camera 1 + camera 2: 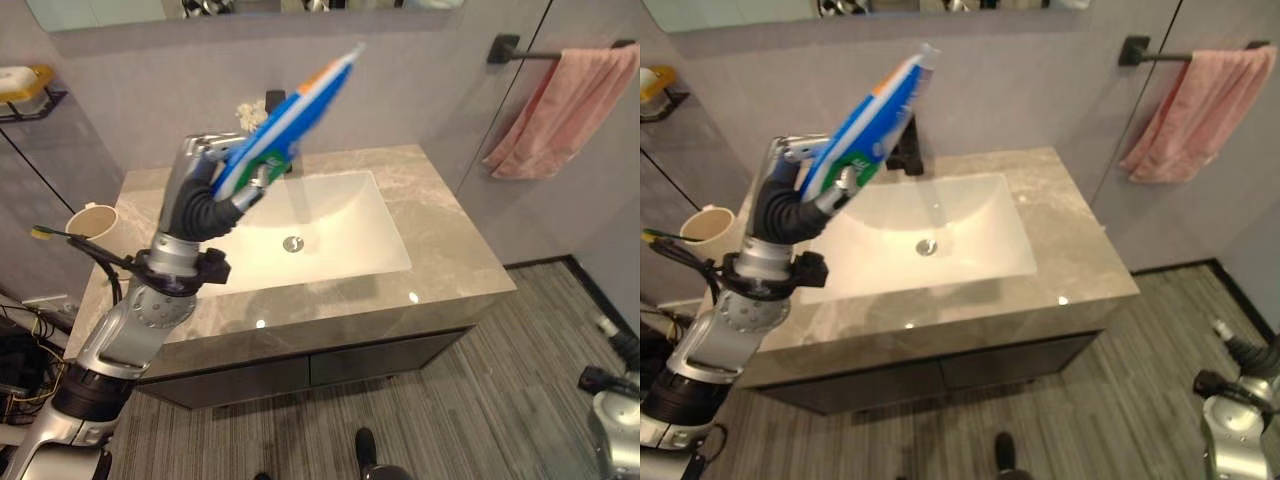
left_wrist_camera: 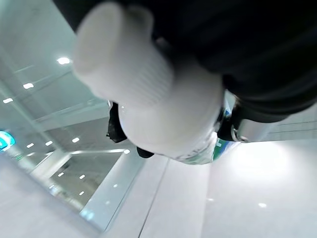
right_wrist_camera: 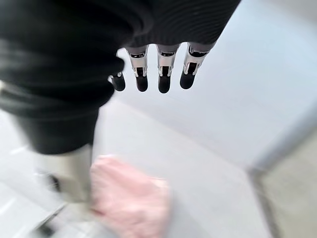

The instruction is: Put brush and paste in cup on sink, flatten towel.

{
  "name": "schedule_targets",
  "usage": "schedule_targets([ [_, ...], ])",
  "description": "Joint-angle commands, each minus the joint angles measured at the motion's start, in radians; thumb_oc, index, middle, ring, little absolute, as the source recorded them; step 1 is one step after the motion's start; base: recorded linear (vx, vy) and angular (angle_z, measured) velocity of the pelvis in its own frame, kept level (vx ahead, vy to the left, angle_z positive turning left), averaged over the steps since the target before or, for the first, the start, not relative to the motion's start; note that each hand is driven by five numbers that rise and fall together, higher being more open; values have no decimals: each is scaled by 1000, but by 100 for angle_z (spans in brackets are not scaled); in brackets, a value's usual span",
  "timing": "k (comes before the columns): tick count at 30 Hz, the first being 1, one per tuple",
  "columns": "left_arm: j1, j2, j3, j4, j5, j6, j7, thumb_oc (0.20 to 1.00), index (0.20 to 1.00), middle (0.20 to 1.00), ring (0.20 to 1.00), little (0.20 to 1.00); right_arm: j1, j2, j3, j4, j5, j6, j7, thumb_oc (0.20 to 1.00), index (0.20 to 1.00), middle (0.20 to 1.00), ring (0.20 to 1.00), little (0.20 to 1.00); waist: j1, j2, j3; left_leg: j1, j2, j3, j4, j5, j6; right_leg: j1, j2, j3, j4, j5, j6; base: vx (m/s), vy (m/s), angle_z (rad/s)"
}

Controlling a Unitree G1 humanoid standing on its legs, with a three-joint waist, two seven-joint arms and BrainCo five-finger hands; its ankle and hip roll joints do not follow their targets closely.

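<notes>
The left hand, upper left of centre in the left eye view, has its fingers curled round a blue toothpaste tube raised over the white sink. A cup holding a toothbrush stands on the surface at far left. A pink towel hangs bunched on the rail, upper right. The right hand shows straight, relaxed fingers, holding nothing.

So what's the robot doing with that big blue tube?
The left robot hand has its fingers curled round the blue toothpaste tube and holds it up over the sink. The cup stands at the counter's left end with the toothbrush across its rim. The pink towel hangs bunched on its rail. The right robot hand hangs open, holding nothing.
</notes>
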Motion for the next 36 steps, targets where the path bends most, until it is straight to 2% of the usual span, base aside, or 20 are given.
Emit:
schedule_targets([
  [1,-126,39,10,-35,5,-8,11,200,200,200,200,200,-201,-73,114,-114,93,-130,221,1000,1000,1000,1000,1000,29,-42,-15,32,70,-36,11,-18,-33,72,-96,-1,9,-22,115,-37,-7,-37],
  [2,-126,40,12,-35,4,-8,10,200,200,200,200,200,-204,-74,115,-113,95,-131,222,1000,1000,1000,1000,1000,28,-42,-15,31,70,-36,11,-17,-33,71,-96,0,9,-21,115,-28,-10,-30],
  [3,-133,45,-9,-33,-45,-18,-11,200,200,200,200,200,-333,-131,284,-161,297,-149,387,1000,1000,1000,1000,1000,45,-51,-21,42,71,-29,11,-16,-34,78,-96,3,9,-21,113,0,-9,-20],
  [4,-143,47,-32,-30,-62,-19,-19,200,200,200,200,200,-406,-128,390,-137,415,-137,468,1000,1000,1000,1000,1000,68,-56,-25,49,72,-30,11,-20,-35,89,-96,-3,9,-28,113,-4,-11,-10],
  [6,-142,59,-49,-24,-151,-33,-33,200,200,200,200,200,-620,-124,606,-98,509,-107,519,1000,1000,1000,1000,1000,91,-63,-25,57,71,-29,11,-18,-35,100,-98,-6,9,-28,110,1,0,-6],
  [7,-128,52,-45,-18,-183,-37,-38,200,200,200,200,200,-708,-63,707,-89,557,-93,534,1000,1000,1000,1000,1000,104,-61,-22,61,70,-30,11,-19,-34,104,-99,-6,9,-26,108,0,0,0],
  [8,-118,55,-36,-17,-189,-32,-36,200,200,200,200,200,-761,-21,755,-73,609,-97,536,1000,1000,1000,1000,1000,108,-59,-22,59,68,-31,11,-14,-33,101,-101,-5,9,-22,106,-1,33,6],
  [10,-83,62,-15,-38,-227,-44,-47,200,200,200,200,200,-840,126,820,-93,762,-100,579,1000,1000,1000,1000,1000,140,-57,-16,67,64,-38,11,-19,-29,110,-104,-11,9,-27,105,10,39,15],
  [11,-71,71,-2,-42,-232,-44,-46,200,200,200,200,200,-869,134,848,-98,765,-91,589,1000,1000,1000,1000,1000,143,-59,-16,62,62,-39,11,-13,-29,106,-106,-11,9,-23,104,-1,29,20],
  [12,-54,81,4,-45,-237,-43,-51,200,200,200,200,200,-898,152,863,-118,788,-95,591,1000,1000,1000,1000,1000,152,-61,-17,61,61,-41,11,-12,-29,109,-109,-16,9,-22,103,15,30,13],
  [13,-34,91,7,-46,-240,-47,-56,200,200,200,200,200,-931,212,879,-115,842,-100,605,1000,1000,1000,1000,1000,173,-62,-14,61,61,-48,11,-14,-30,119,-112,-28,9,-26,103,12,29,12],
  [16,-19,102,15,-46,-255,-51,-56,200,200,200,200,200,-953,230,885,-106,850,-108,593,1000,1000,1000,1000,1000,181,-66,-14,50,57,-57,11,-7,-31,117,-115,-39,9,-22,101,-1,15,28],
  [18,0,129,10,-44,-272,-58,-75,200,200,200,200,200,-945,302,872,-140,950,-131,612,1000,1000,1000,1000,1000,207,-70,-10,28,54,-85,11,0,-33,127,-121,-66,9,-24,97,3,25,19],
  [21,2,141,-3,-27,-272,-53,-85,200,200,200,200,200,-924,354,855,-155,983,-140,612,1000,1000,1000,1000,1000,218,-75,-9,7,49,-109,11,3,-35,130,-127,-91,9,-25,96,1,18,26],
  [28,18,173,-33,-3,-251,-35,-116,200,200,200,200,200,-902,405,873,-239,1046,-141,637,1000,1000,1000,1000,1000,237,-86,-5,-23,37,-138,11,10,-32,131,-139,-121,9,-23,95,-2,28,19],
  [32,45,193,-40,15,-214,-6,-114,200,200,200,200,200,-880,432,911,-256,1068,-133,613,1000,1000,1000,1000,1000,235,-89,-3,-31,33,-140,11,13,-32,128,-143,-122,9,-21,92,-3,12,3],
  [33,54,200,-36,10,-206,-1,-109,200,200,200,200,200,-876,420,921,-277,1067,-129,602,849,849,849,849,849,232,-90,-3,-33,34,-139,11,14,-33,127,-143,-123,9,-20,91,0,0,0],
  [34,61,206,-38,3,-206,1,-115,200,200,200,200,200,-875,413,930,-286,1071,-121,602,827,827,827,827,827,231,-90,-2,-34,35,-141,11,16,-34,128,-142,-125,9,-20,90,0,0,0],
  [35,78,204,-41,4,-197,12,-115,200,200,200,200,200,-873,415,932,-274,1063,-117,591,548,548,548,548,548,231,-91,-1,-34,35,-144,11,16,-33,132,-140,-126,9,-23,88,0,0,0],
  [36,79,204,-40,4,-197,12,-115,200,200,200,200,200,-873,416,932,-274,1063,-117,590,511,511,511,511,511,230,-91,-1,-34,35,-144,11,16,-33,132,-140,-127,9,-24,88,0,0,0],
])
